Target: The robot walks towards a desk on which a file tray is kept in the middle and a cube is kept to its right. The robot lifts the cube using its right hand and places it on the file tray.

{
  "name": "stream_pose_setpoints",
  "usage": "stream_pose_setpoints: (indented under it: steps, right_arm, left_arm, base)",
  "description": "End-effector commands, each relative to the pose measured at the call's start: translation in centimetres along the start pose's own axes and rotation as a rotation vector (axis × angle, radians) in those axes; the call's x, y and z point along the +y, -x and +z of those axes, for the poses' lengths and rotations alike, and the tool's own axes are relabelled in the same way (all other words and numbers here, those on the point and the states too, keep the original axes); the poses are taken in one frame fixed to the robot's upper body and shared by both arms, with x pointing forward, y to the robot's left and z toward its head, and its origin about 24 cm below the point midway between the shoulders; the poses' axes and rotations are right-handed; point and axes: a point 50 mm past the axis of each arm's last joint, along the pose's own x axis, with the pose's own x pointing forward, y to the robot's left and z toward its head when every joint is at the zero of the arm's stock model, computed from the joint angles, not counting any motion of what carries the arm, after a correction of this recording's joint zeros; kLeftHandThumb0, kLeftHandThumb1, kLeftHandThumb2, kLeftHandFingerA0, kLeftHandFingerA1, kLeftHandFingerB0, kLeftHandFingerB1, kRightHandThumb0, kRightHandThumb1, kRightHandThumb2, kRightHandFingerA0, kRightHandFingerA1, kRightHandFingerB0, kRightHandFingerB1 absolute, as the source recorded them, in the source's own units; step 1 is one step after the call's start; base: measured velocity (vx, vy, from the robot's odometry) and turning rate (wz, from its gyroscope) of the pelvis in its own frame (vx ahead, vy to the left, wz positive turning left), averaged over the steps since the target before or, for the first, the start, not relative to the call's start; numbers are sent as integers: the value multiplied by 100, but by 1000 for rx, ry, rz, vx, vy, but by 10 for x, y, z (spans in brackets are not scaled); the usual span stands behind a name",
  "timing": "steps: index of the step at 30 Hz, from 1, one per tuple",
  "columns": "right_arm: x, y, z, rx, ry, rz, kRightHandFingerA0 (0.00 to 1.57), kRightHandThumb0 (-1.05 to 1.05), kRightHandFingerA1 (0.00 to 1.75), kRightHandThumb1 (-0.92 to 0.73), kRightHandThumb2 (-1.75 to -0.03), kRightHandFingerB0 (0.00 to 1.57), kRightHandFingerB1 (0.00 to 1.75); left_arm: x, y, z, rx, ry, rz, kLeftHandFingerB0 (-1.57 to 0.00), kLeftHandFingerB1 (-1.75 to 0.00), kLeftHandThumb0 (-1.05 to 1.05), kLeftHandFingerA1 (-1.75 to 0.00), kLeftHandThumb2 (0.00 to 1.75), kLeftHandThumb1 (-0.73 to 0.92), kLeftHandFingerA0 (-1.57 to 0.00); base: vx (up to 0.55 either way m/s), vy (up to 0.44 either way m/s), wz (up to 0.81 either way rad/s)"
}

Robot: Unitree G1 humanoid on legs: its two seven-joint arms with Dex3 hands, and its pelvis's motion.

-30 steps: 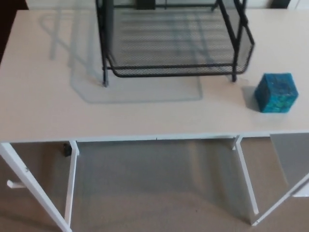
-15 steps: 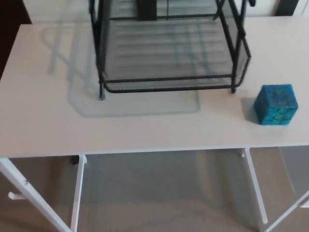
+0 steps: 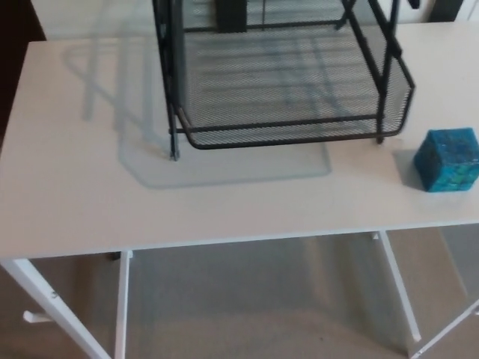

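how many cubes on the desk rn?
1. The cube sits on the desk near the picture's right edge, right of the tray and apart from it. None shows in the tray.

desk (image 3: 75, 187): white top, white legs | floor (image 3: 254, 299): beige carpet | light: soft

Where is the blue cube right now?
In the head view, the blue cube sits on the white desk at the far right of the picture, just beside the front right corner of the black mesh file tray, not touching it.
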Motion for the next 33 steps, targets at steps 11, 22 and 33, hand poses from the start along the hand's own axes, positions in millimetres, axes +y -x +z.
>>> stream_pose_setpoints:
  steps: [11, 22, 33]
  right_arm:
    - [-32, 2, 16, -6, 97, -14, 25, -65, 35, -63, -60, 27, 29]
    - [-42, 3, 11, -62, -472, -37, 21, -53, 45, -53, -73, 10, 35]
    - [-171, 47, 70, -465, -856, -464, 8, -57, 54, -44, -76, 1, 14]
  left_arm:
    - [3, 2, -5, 4, -22, 30, -20, -74, -87, -78, 71, 88, -25]
    - [22, 4, 15, -73, 58, 98, -16, -78, -89, -89, 67, 89, -42]
    - [38, 7, 34, -143, 90, 112, -18, -72, -93, -81, 105, 64, -42]
  base:
    - [-2, -35, 3]
    - [0, 0, 0]
    - [0, 0, 0]
